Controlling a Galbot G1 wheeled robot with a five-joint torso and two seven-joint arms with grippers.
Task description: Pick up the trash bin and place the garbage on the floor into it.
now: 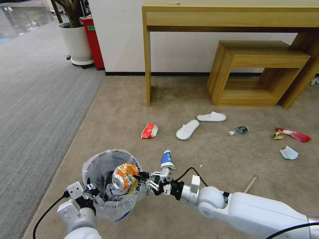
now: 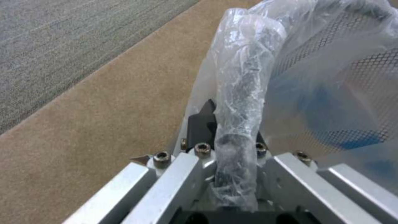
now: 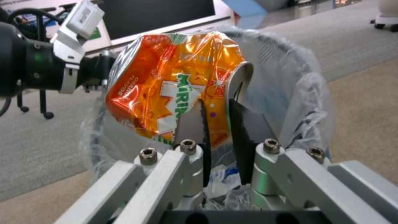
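The bin (image 1: 111,186) sits near the robot, the left gripper (image 1: 89,193) at its near-left rim and the right gripper (image 1: 141,178) holding a can (image 1: 124,177) over its mouth. Two cups (image 1: 149,130) and slippers (image 1: 187,129) lie beyond on the floor (image 1: 199,152), a bottle (image 1: 238,130) and wrappers (image 1: 292,134) farther right.

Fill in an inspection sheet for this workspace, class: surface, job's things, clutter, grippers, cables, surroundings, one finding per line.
Surface: beige carpet floor, with grey striped carpet on the robot's left.
Job's things: trash bin with clear liner, held off the side by its rim; crushed orange can over its opening.
Clutter: red-white cup, blue-white cup, two white slippers, small bottle, red and yellow wrappers, white paper, wooden stick.
Grippers: left gripper shut on the bin rim; right gripper shut on the can.
Cables: black cable looping at the right wrist.
Surroundings: wooden desk, wooden stool, potted plant.
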